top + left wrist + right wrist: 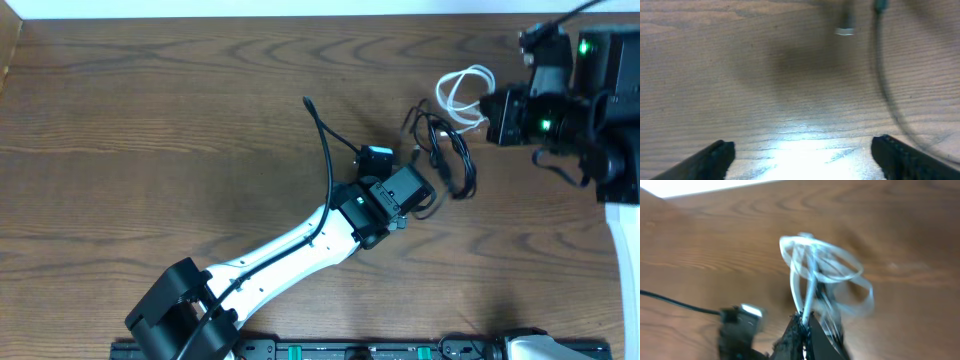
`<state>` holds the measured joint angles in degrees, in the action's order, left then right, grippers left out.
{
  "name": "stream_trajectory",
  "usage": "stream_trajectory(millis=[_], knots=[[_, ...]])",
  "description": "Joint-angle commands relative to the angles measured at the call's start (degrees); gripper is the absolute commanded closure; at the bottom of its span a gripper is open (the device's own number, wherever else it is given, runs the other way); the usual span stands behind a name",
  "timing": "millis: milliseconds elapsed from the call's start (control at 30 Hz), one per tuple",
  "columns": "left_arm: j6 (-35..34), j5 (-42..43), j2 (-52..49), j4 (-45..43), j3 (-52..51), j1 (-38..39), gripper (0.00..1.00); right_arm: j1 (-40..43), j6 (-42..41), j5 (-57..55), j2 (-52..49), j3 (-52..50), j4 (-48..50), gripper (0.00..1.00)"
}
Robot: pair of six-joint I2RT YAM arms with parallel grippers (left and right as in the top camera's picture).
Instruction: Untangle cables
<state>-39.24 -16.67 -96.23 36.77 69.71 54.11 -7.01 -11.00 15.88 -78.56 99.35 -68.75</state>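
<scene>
the right tool (804,324) is clenching, seemingly on the white cable (826,271); the left tool (803,149) is gaping empty. it should be pinning the black cable (881,80) while white is lifting slowly clear.

The cables (445,140) hang above the table (150,130), between the left gripper (802,155) and the right gripper (802,325). One cable's loops meet the right gripper's tips.

Legible text, labels, brands, numbers, signs: none in any view.
</scene>
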Motion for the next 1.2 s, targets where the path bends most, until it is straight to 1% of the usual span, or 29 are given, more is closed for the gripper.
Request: stream_trajectory(millis=[0,100,167,267,333,500,567,700,767,867,933,1067,1100,1167], knots=[[-2.4,-1.0,0.2,0.0,-0.4,-0.5,0.02,-2.0,-3.3,-8.1,-4.2,-3.7,-1.0,0.99],[-4.0,-1.0,0.3,0.0,-0.4,-0.5,0.0,-1.7,-2.0,0.6,-5.0,-1.6,-0.7,0.99],[-6.5,-0.9,0.9,0.0,-0.4,-0.6,0.02,-1.2,-1.1,3.6,-4.9,0.5,-0.6,0.99],[-8.1,-0.1,2.8,-2.0,-0.4,-0.7,0.02,-0.9,-0.9,3.5,-4.9,1.4,-2.3,0.99],[-8.1,2.5,4.4,-4.9,-0.4,-0.7,0.02,-0.9,-0.9,2.9,-5.1,1.3,-3.4,0.99],[-8.1,15.2,6.2,-17.2,-0.4,-0.8,0.02,-1.8,-0.1,2.4,-5.2,1.2,-4.1,0.99],[-10.6,17.3,6.0,-19.5,-0.4,-1.4,0.02,-1.7,-0.1,2.4,-5.2,1.2,-4.2,0.99],[-17.9,17.7,6.0,-19.4,-0.4,-4.7,0.02,-1.3,0.0,2.4,-5.2,1.2,-5.0,0.99],[-19.6,19.3,6.0,-20.5,-0.4,-6.6,0.02,-1.3,0.4,2.4,-5.2,1.2,-5.2,0.99],[-19.5,23.6,5.0,-23.9,-0.4,-8.5,0.02,-1.6,0.4,2.4,-5.2,1.2,-5.1,0.99],[-18.2,23.6,3.8,-25.0,-0.4,-8.6,0.0,-1.8,0.3,2.5,-5.2,1.2,-5.2,0.99],[-15.0,23.6,1.2,-26.3,-0.4,-8.6,0.1,-1.7,0.3,2.5,-5.2,1.2,-5.3,0.99],[-13.7,23.8,0.6,-27.2,-0.4,-8.6,0.14,-1.7,0.3,2.5,-5.2,1.2,-5.4,0.99],[-11.4,24.2,0.1,-28.9,-0.4,-8.5,0.15,-1.7,0.3,2.5,-5.2,1.2,-5.4,0.99]])
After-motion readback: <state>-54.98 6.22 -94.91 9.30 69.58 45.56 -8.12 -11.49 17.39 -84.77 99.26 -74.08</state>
